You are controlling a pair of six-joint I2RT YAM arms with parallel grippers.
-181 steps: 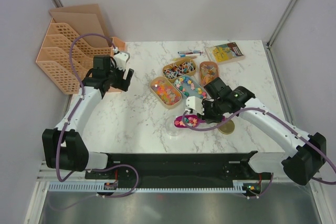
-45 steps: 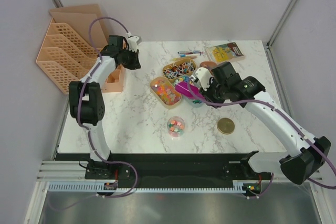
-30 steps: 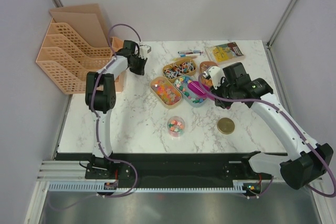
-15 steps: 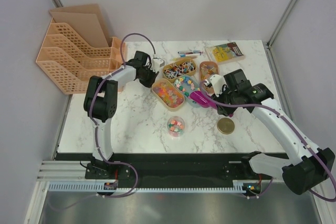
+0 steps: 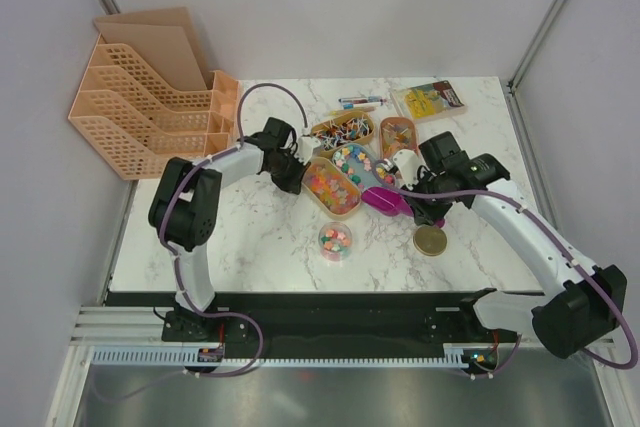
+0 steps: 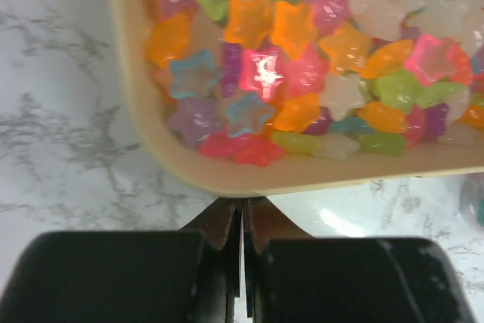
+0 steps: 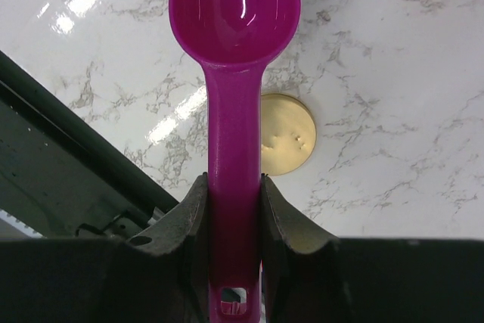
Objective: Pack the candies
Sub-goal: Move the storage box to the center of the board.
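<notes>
We log: left jaws pressed together, empty, just beside tray (image 6: 227, 179) of star candies (image 6: 302, 73) | right jaws clamp magenta scoop (image 7: 234, 5) handle over counter (image 7: 378, 111).

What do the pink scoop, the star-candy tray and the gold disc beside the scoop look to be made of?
The scoop looks like glossy moulded plastic: even magenta with sharp light streaks in its bowl. The tray has a smooth, matte cream wall, perhaps plastic or bamboo fibre; the look leaves it open. The gold disc has a dull satin sheen, probably a metal lid, though coated plastic is possible.
</notes>
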